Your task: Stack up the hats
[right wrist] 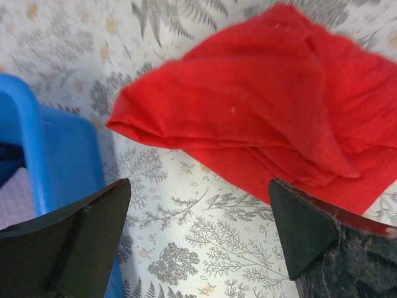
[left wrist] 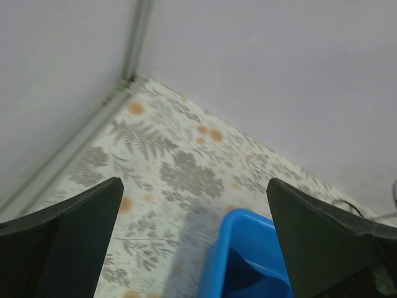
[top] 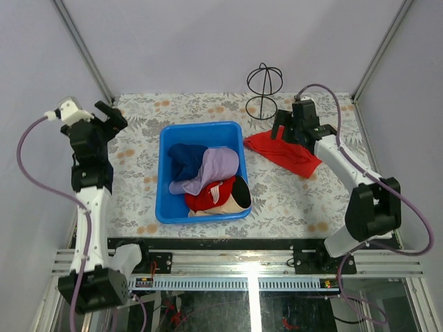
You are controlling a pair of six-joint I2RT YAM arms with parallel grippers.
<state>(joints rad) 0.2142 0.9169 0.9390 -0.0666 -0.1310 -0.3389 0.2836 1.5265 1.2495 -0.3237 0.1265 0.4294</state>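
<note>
All four hats lie heaped in the blue bin (top: pixel 163 176) at mid-table, overlapping so that none shows whole: the navy hat (top: pixel 184 159) at the far left, the lavender hat (top: pixel 216 167) draped across it, the red hat (top: pixel 208 197) nearer, and the beige hat (top: pixel 240 194) at the near right, mostly its black lining showing. The left wrist view catches only one corner of the bin and a dark blue patch inside. The right wrist view cuts the bin down to one wall with a sliver of lavender behind it. The left gripper (left wrist: pixel 195 186) hangs over the table (top: pixel 291 200) left of the bin, jaws spread wide, holding nothing. The right gripper (right wrist: pixel 195 189), jaws likewise wide and empty, hovers over the red cloth (right wrist: pixel 260 118). The cloth lies crumpled just right of the bin, and from above that arm hides part of it. A wire stand (top: pixel 264 90) stands behind the cloth at the far edge.
</note>
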